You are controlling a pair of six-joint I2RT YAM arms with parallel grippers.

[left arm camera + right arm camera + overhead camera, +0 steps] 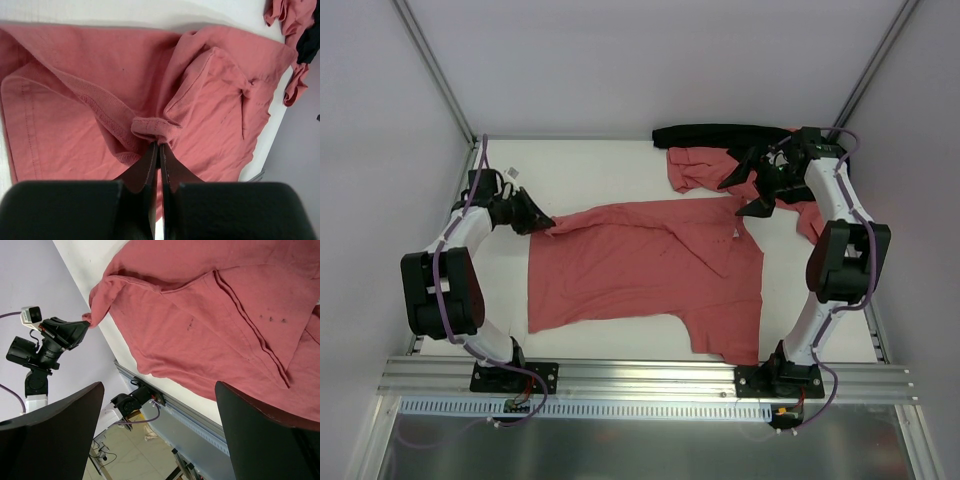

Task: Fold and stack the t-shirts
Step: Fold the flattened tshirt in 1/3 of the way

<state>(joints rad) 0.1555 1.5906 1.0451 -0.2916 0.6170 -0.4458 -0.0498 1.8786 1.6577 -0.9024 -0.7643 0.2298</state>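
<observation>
From above, one salmon-red t-shirt (640, 265) lies spread over the middle of the white table (590, 165), its far left corner drawn out to a point; the left gripper (544, 224) sits at that corner, pressed together on the cloth; a second, crumpled t-shirt (695, 168) lies at the far right beside a black cloth (720, 133) along the back edge; the right gripper (752, 197) hangs over the right end of the spread shirt, just beside the crumpled one, its jaws spread and holding nothing; in the left wrist view, the two fingers (150, 167) are closed tight on a small rolled fold of the shirt's hem, with the rest of the shirt (75, 75) stretching away in ridges over the table, and the crumpled shirt (290, 20) and black cloth (310, 40) in the upper right corner; in the right wrist view, the fingers (270, 435) stand wide apart with nothing between them, above the spread shirt (210, 315), which shows a few small dark specks; farther off, the left gripper (82, 325) pinches the shirt's pointed corner, lifting it slightly off the table
</observation>
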